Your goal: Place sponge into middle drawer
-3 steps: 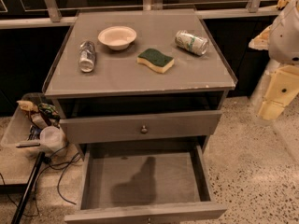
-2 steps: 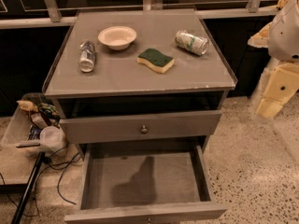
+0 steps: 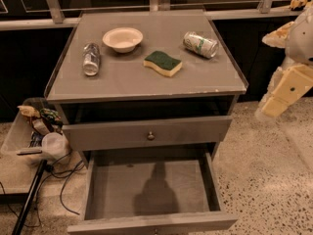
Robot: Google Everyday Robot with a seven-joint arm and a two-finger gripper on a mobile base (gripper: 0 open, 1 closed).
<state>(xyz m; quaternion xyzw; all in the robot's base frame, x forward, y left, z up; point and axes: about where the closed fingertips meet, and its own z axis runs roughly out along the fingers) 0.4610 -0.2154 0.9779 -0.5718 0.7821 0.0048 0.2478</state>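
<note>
The sponge (image 3: 163, 63) lies on the cabinet top (image 3: 146, 82), right of centre, with its dark green scrub face up and pale yellow foam below. The middle drawer (image 3: 151, 223), the lower of the two grey drawers, is pulled out wide, and its plain grey inside holds nothing but a shadow. The grey drawer above it (image 3: 146, 133) is pushed in, with a small centre knob. My gripper (image 3: 286, 89), cream-coloured, hangs at the right edge of the view. It is beside the cabinet, well apart from the sponge and the drawer, and holds nothing that I can see.
On the top are also a white bowl (image 3: 122, 38) and two cans lying on their sides. A bin of clutter (image 3: 36, 131) and cables sit on the floor at the left. Speckled floor lies to the right.
</note>
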